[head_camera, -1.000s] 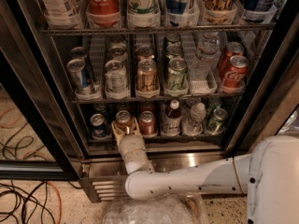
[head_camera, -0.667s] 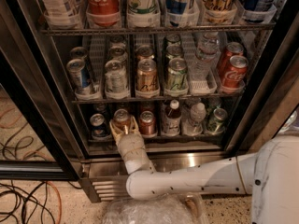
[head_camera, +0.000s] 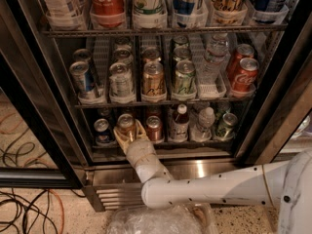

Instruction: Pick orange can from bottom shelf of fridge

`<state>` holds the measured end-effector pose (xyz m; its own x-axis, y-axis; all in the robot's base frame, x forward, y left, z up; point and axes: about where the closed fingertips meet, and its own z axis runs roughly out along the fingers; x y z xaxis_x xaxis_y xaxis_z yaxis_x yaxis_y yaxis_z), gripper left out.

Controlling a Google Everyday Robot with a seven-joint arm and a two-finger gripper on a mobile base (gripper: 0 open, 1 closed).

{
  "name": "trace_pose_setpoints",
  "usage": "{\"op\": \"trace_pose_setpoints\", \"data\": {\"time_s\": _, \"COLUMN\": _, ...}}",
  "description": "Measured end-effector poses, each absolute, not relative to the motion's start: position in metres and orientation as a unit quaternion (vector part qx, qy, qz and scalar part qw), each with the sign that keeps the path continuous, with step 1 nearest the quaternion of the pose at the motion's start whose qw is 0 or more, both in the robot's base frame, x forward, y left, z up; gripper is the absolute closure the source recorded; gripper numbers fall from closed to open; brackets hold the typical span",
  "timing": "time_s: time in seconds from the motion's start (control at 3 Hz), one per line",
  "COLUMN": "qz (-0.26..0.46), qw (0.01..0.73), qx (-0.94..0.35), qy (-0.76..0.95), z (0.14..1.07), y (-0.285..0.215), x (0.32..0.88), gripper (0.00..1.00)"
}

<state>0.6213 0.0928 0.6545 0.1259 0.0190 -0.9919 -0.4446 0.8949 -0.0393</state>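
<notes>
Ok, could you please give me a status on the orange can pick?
Tool inside the fridge, at the orange can. Can upright on bottom shelf. Blue can left, red can right, both close.

**Tight lane on the bottom shelf (head_camera: 161, 143) of the black-framed drinks fridge (head_camera: 58, 72)**

We see the tan gripper (head_camera: 128, 134) reached into the low shelf at the dull orange-brown can (head_camera: 126, 123). It is hemmed in by a blue-and-silver can (head_camera: 102, 129) just beside it on one flank and a redder can (head_camera: 154, 127) on the other. The dark wire middle rack (head_camera: 161, 102) sits close overhead, so we have little headroom. The doorway above the ribbed stainless-steel base (head_camera: 209, 168) is open, and the white arm (head_camera: 209, 189) passes through it.
</notes>
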Motion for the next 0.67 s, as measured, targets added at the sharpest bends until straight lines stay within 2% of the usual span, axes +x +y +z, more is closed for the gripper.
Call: {"op": "trace_pose_setpoints", "data": {"time_s": 0.67, "qz": 0.209, "qw": 0.720, "qx": -0.222, "qy": 0.623, "z": 0.654, "y": 0.081, "x": 0.601, "gripper": 1.00}}
